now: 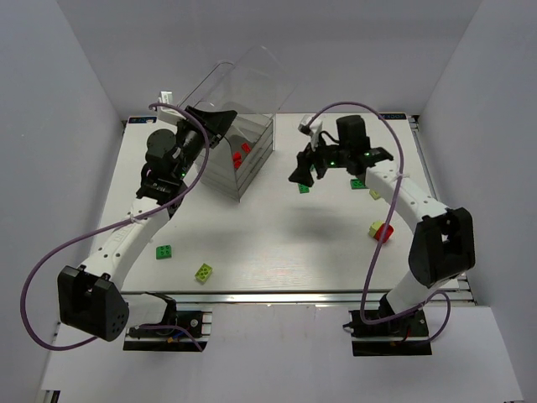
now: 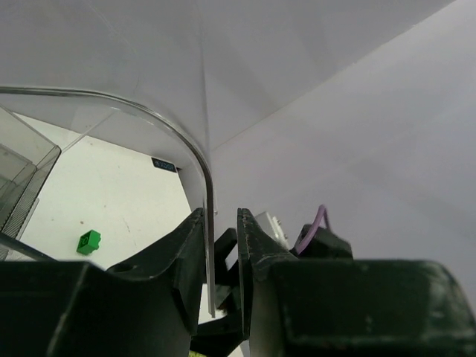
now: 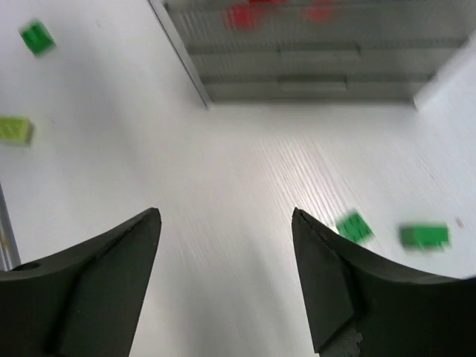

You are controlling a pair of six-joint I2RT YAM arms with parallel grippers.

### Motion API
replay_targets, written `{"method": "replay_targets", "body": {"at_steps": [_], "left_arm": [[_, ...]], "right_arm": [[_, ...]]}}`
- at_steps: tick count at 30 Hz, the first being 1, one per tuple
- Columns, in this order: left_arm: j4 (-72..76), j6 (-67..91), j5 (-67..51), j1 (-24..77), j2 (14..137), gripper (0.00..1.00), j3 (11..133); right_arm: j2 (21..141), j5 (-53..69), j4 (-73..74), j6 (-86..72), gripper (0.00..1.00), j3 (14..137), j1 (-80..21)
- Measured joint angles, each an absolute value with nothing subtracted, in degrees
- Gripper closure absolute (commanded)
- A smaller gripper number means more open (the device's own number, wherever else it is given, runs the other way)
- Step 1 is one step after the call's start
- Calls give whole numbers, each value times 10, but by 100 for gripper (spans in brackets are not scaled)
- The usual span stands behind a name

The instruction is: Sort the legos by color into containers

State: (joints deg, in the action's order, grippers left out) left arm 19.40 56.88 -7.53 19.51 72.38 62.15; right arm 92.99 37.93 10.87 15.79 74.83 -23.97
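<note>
Right hand (image 3: pixel 227 223): fingers spread wide, nothing between them, hovering over the table (image 3: pixel 223 149). Left hand (image 2: pixel 221 223): pinched on the edge of the clear lid (image 2: pixel 206 178), holding it tipped up off the box (image 1: pixel 252 155).

Nearest legos: a green brick (image 3: pixel 354 227) just beside my right finger, a second green brick (image 3: pixel 424 236) past it. The wrist view is blurred, so I cannot tell how they sit. Red bricks (image 1: pixel 242 153) lie inside the box.

Judgement: centre over one green brick, descend square, close across its flat sides.

Room: open table between right hand and box front. The box corner and lid rim are the edges to clear.
</note>
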Motion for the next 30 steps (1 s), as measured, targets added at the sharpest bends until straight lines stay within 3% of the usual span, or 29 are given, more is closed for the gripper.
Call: {"method": "replay_targets", "body": {"at_steps": [5,12,15,22,30], "left_arm": [[197,568,-83,195,723,67,614],[202,564,-85,194,718,66,608],[203,564,-91,192,718,66,606],[216,564,-99,186,718,66,605],[221,564,-110,181,718,67,604]], "right_arm": [[931,368,333,276,20,823,-179],[942,233,537,375,16,860,-125],[940,178,569,397,11,860,-112],[919,56,618,418,11,817,-81],[914,22,657,431,11,733,-56]]}}
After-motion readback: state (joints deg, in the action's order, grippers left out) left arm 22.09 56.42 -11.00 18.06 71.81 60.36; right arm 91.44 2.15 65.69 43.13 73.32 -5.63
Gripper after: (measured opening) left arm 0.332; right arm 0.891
